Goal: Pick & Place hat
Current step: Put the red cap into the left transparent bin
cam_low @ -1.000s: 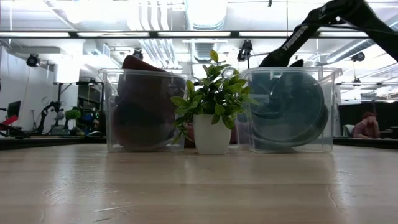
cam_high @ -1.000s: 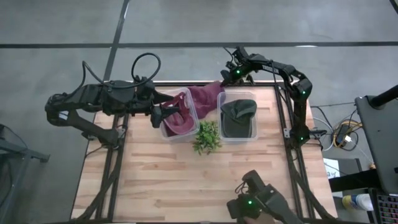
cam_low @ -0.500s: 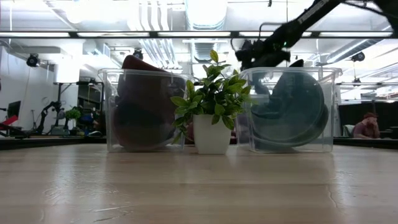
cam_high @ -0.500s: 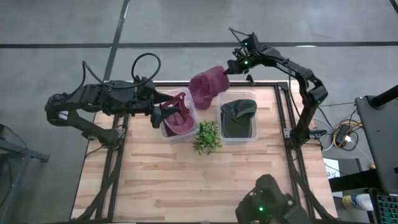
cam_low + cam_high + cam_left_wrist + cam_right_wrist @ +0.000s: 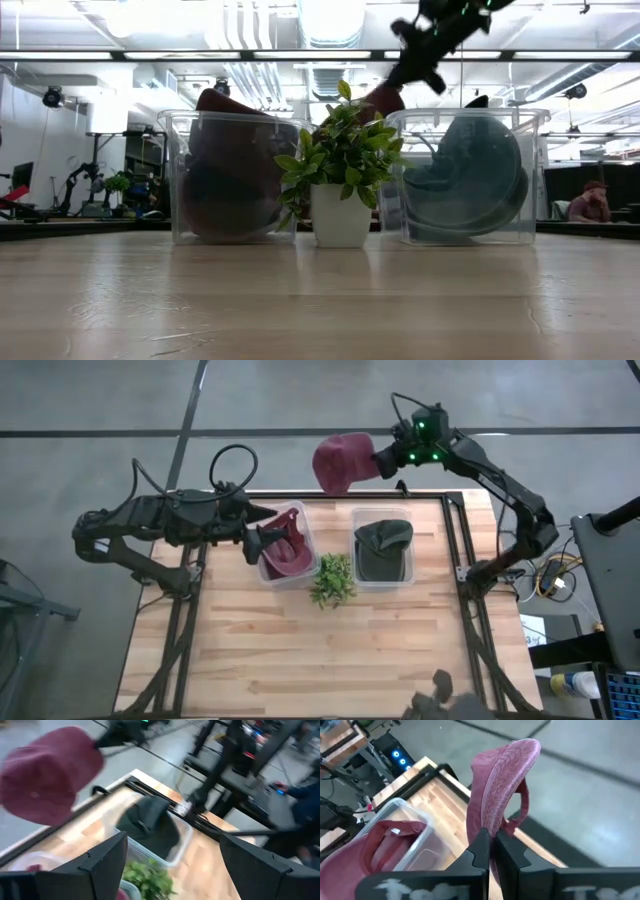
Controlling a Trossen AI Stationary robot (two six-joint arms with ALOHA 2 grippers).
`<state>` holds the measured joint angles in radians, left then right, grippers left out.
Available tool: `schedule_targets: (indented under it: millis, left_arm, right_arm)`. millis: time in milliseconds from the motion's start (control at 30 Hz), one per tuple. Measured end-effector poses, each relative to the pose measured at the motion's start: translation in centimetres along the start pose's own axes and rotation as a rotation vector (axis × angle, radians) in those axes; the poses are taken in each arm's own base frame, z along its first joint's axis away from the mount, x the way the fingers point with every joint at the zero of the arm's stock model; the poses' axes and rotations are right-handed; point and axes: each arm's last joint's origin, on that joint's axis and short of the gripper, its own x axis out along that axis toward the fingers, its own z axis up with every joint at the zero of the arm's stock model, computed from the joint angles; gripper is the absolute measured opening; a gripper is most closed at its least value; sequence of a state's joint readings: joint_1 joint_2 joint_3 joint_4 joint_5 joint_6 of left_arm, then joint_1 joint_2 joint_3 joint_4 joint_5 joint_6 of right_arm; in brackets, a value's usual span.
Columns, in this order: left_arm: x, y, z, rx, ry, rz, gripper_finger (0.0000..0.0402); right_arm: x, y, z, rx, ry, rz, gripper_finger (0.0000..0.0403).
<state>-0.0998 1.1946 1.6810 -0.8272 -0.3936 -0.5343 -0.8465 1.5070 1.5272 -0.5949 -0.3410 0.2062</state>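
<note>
2 clear bins are sitting side by side toward the far edge of the desk (image 5: pixel 300 650), with a small potted plant (image 5: pixel 333 579) just in front of the gap between them. I am seeing the right hand (image 5: pixel 378 460) raised beyond the far edge of the desk, its fingers pinched shut on a maroon hat (image 5: pixel 341 461) that is hanging in the air over the floor, clear of both bins. In the right wrist view the fingers (image 5: pixel 481 851) are clamping the hat's edge, with its strap looping beside them. The left bin (image 5: pixel 288 546) is holding another maroon hat (image 5: pixel 290 552); the right bin (image 5: pixel 382 547) is holding a dark green hat (image 5: pixel 383 540). My left hand (image 5: pixel 256 543) is hovering above the left bin's left edge with its fingers spread wide and nothing between them. In the low view a person (image 5: pixel 588 203) is sitting far behind the desk.
</note>
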Motion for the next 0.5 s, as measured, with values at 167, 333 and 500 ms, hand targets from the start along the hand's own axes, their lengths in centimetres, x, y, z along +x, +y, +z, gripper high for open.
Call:
schedule_targets:
  millis: [167,333,500]
  left_arm:
    - [-0.2,0.4,0.3,-0.001,-0.073,0.116,0.0310]
    - [-1.0,0.8,0.6,-0.011,-0.127,0.173,0.0310]
    - [-2.4,1.3,1.0,-0.034,-0.179,0.190,0.0310]
  right_arm:
    - [-1.9,4.2,-0.3,-0.153,-0.066,-0.035,0.0008]
    - [-2.9,8.3,-1.2,-0.267,-0.116,-0.090,0.0008]
    - [-3.0,12.8,-3.0,-0.426,-0.138,-0.152,0.0008]
